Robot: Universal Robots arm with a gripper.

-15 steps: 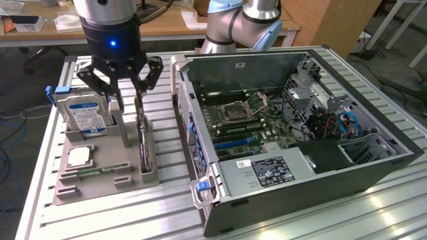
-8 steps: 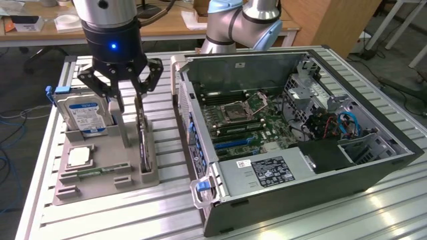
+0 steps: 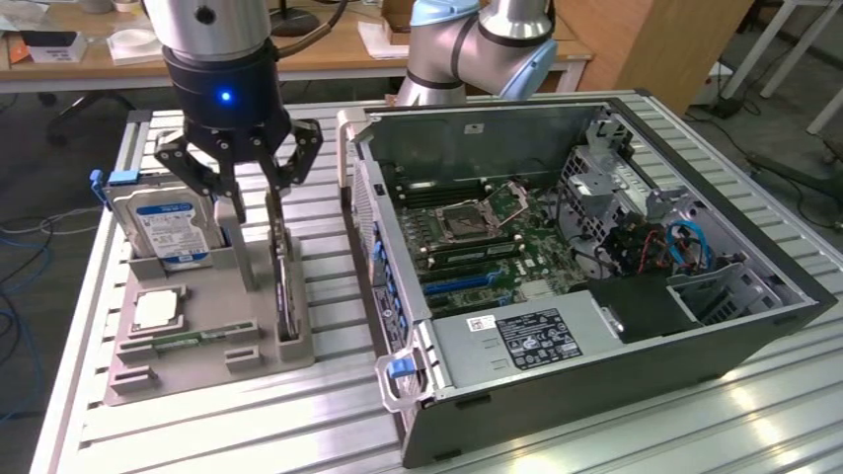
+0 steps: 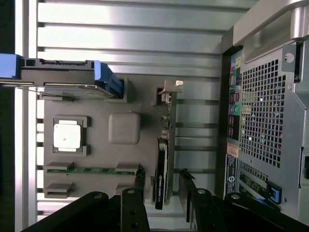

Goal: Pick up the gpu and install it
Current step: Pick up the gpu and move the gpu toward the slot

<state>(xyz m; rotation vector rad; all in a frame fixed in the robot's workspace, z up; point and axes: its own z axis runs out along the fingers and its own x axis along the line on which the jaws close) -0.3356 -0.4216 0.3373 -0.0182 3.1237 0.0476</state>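
The gpu [image 3: 284, 286] stands on edge, dark and thin, in a slot of the grey holder [image 3: 197, 360] on the exterior view's left. In the wrist view the gpu [image 4: 161, 166] runs edge-on, with its silver bracket [image 4: 169, 89] at one end. My gripper [image 3: 260, 212] hangs open just over the card's far end. One finger [image 4: 140, 181] shows on each side of the card, apart from it, and the gripper [image 4: 163, 186] holds nothing.
A hard drive [image 3: 165, 222] with a blue-white label stands in the same holder beside the gripper. A processor [image 3: 158, 308] and a memory stick [image 3: 178, 343] lie lower on it. The open computer case [image 3: 737, 326] with its motherboard [image 3: 481, 237] sits on the exterior view's right.
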